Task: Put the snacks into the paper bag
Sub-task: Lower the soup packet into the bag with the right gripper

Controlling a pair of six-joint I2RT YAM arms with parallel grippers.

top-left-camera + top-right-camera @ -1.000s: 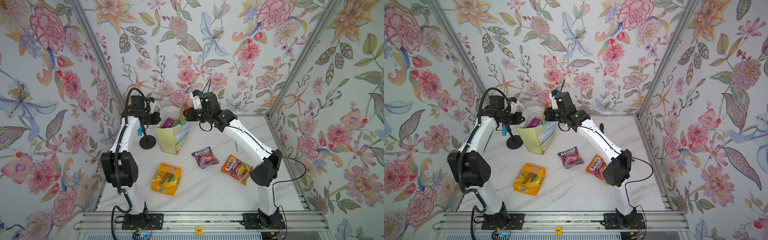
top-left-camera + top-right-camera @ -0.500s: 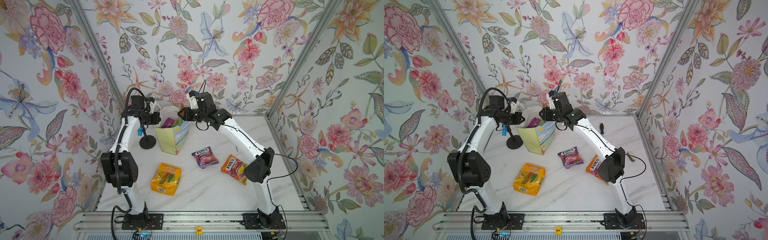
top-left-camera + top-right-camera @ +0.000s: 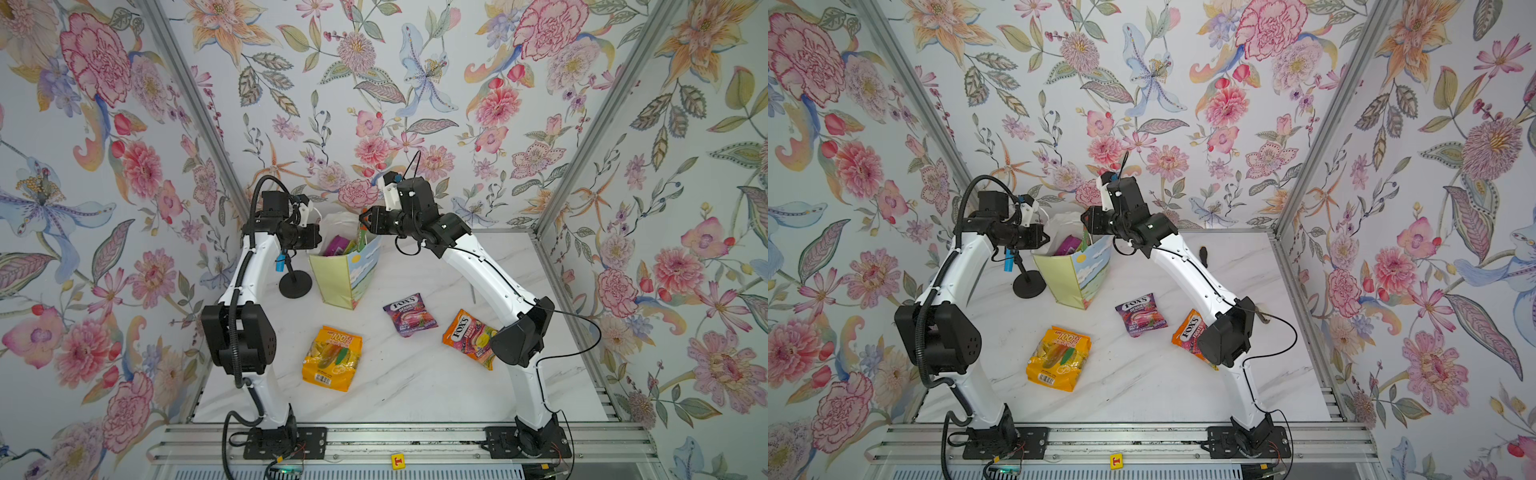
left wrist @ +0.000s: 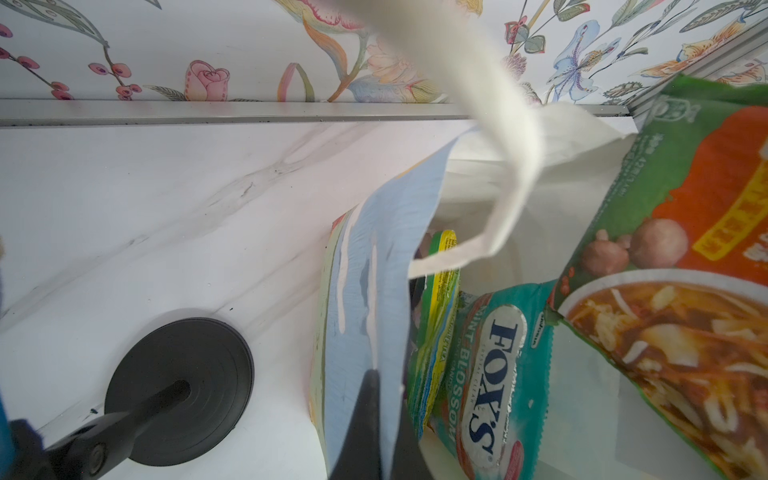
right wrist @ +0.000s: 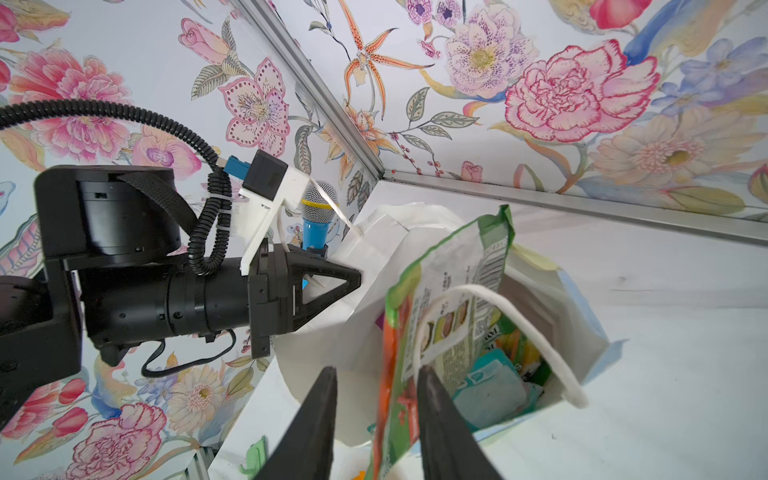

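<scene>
Left gripper (image 5: 356, 277) is pinched shut on the bag (image 3: 338, 274) rim. Right gripper (image 5: 376, 374) stands narrowly parted around a green-orange packet (image 5: 449, 282) poking from the bag, seemingly loose. It could snag the cord handle (image 5: 519, 320) and topple out. White marble table (image 3: 415, 386), floral walls (image 3: 415, 83).

Green-orange packet (image 5: 453, 291) upright in the mouth of the paper bag (image 5: 390, 245), between parted fingers.
The right gripper (image 5: 376, 419) had its two black fingers (image 5: 316, 428) standing apart, with the packet's lower edge between them: one finger was close against it, the other clear of it. The packet's barcode side faced the camera, and a white cord handle (image 5: 536, 336) looped across it. A teal packet (image 5: 490, 390) lay deeper inside the bag. The left gripper (image 5: 353, 277), closed, pinched the bag's white rim, with a blue toy microphone (image 5: 316, 216) just behind it.
</scene>
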